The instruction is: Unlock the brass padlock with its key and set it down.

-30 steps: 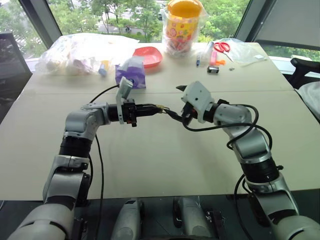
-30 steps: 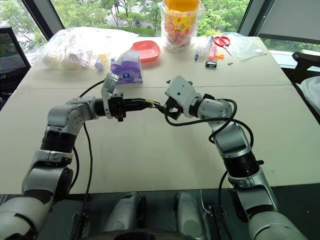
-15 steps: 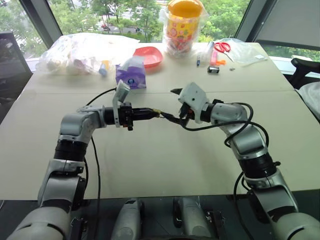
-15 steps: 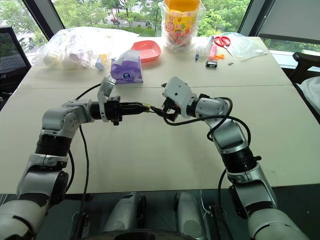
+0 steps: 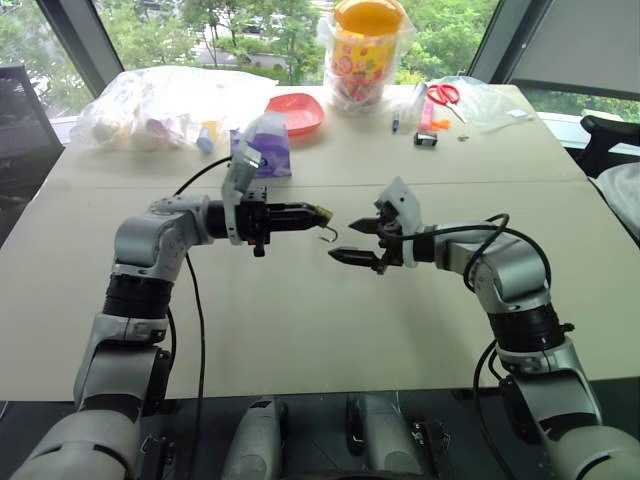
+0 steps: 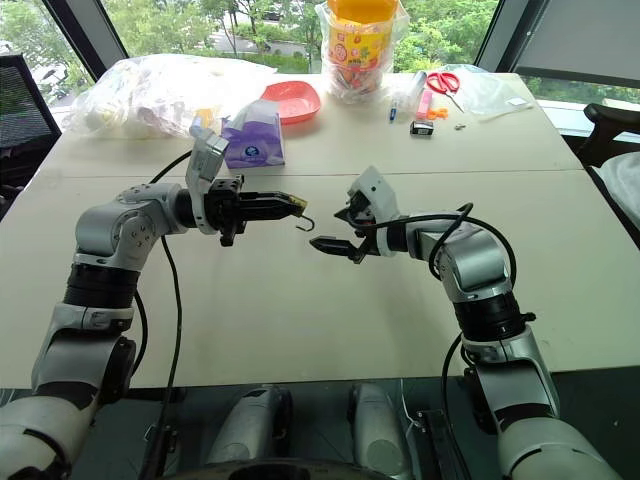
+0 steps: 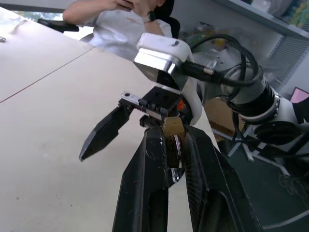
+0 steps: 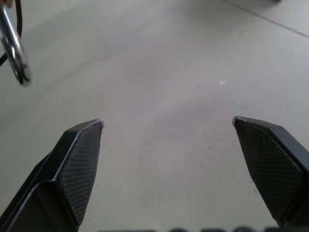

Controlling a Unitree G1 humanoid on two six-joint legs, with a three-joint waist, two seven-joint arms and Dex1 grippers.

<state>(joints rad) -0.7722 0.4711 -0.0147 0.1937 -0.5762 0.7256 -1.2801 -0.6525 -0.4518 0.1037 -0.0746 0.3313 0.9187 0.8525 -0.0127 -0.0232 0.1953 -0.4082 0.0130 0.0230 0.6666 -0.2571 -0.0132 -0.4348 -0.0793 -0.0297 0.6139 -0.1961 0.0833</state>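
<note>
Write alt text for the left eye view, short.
Above a beige table, the left gripper is shut on the brass padlock, its shackle hanging open; the right gripper is open beside it, holding nothing. A red dish, purple pouch and plastic bags sit at the table's far side.

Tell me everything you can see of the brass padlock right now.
The small golden-yellow brass padlock is clamped between the black fingers of the left gripper, held in the air above the beige table. Its thin silver shackle hangs down from the body as an open-looking hook, touching nothing. The right gripper stands wide open just beside it, not touching. No key is discernible.
</note>
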